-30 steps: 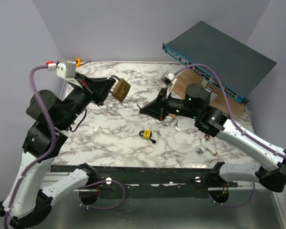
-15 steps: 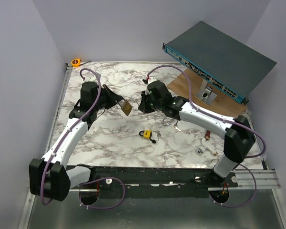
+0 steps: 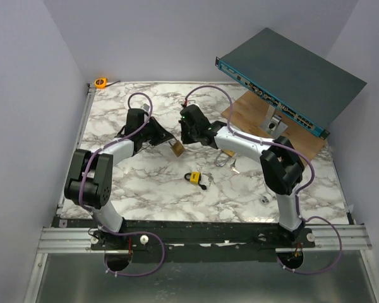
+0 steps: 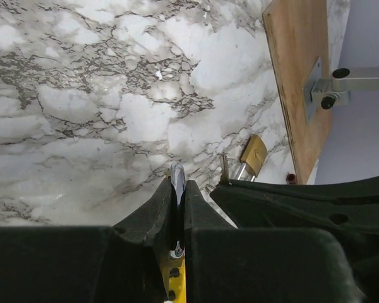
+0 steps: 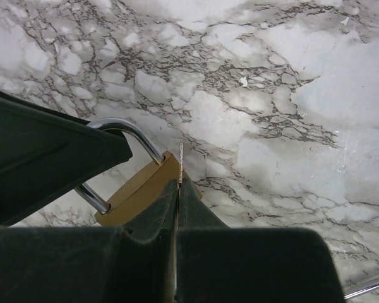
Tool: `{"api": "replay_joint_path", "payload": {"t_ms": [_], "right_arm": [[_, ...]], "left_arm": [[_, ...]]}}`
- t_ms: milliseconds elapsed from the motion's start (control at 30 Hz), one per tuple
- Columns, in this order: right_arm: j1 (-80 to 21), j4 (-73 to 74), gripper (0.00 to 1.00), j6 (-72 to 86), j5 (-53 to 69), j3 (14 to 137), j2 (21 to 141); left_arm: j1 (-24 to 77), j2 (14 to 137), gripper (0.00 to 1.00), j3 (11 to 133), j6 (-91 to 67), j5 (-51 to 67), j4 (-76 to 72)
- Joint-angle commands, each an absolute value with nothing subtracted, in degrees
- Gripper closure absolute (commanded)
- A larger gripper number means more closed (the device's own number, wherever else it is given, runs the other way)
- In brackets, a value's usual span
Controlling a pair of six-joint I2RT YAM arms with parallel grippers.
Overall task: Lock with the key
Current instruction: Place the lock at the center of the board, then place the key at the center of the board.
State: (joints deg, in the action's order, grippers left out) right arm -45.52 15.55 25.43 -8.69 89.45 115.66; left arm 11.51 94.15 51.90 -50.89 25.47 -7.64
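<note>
My left gripper (image 4: 177, 189) stays clamped on the padlock (image 5: 139, 192) and my right gripper (image 5: 177, 189) on the key (image 5: 180, 158); both have drawn closer together.

Your left end effector (image 3: 163, 137) holds a brass padlock (image 3: 175, 148) at the middle of the worktop (image 3: 145, 189), with your right end effector (image 3: 187, 134) just beside it. A small yellow padlock (image 3: 194, 178) lies nearer the bases.
</note>
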Motion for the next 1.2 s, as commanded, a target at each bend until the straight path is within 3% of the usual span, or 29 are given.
{"api": "replay_joint_path", "payload": {"t_ms": [0,167,333,700,1167], "right_arm": [[-45.35,16.59,0.99,24.63,-11.80,91.59,118.23],[-45.35,16.61,0.99,24.13,-13.08,92.18,120.50],[-45.36,16.92,0.99,23.79,-13.25,93.69,123.25],[-45.35,17.05,0.99,23.86,-13.05,94.87,126.16],[-45.35,18.11,0.99,22.75,-13.16,96.62,126.70]], "left_arm": [[10.81,97.01,1.00,55.19,-52.48,30.37,-14.83],[10.15,100.79,0.99,55.93,-51.62,29.97,-13.41],[10.02,102.82,0.75,57.50,-49.75,26.42,-7.67],[10.02,102.55,0.58,61.65,-47.16,16.67,5.87],[10.02,97.80,0.37,65.64,-43.50,10.08,12.53]]}}
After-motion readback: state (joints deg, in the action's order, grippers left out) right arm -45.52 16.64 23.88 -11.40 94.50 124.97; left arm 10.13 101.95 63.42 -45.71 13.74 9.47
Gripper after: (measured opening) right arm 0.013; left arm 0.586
